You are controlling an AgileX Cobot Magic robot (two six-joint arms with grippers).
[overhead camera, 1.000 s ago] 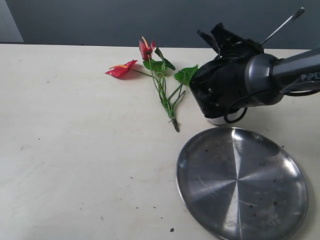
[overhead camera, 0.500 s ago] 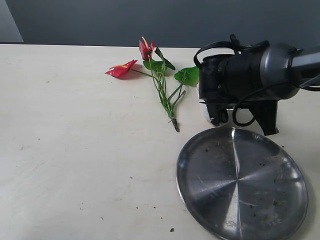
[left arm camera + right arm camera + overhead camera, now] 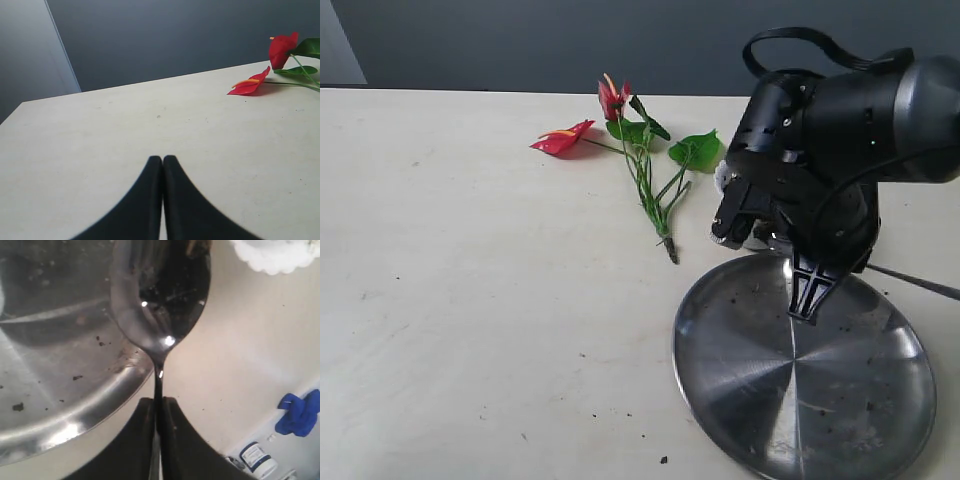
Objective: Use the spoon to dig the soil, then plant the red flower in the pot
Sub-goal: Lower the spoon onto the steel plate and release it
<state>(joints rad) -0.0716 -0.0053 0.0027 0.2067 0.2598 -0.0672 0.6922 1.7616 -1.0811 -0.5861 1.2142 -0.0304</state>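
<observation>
Steel plate (image 3: 820,400) with soil crumbs (image 3: 18,406); spoon (image 3: 160,295) over its rim

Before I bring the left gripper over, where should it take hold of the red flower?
Probably the bunched green stems of the red flower, below the leaves, coming from above with jaws across them: it lies flat on the table, and the blooms and leaves splay out at the other end.

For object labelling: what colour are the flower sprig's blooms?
The heart-shaped anthurium blooms are red, with orange spikes; clearest in the left wrist view.
</observation>
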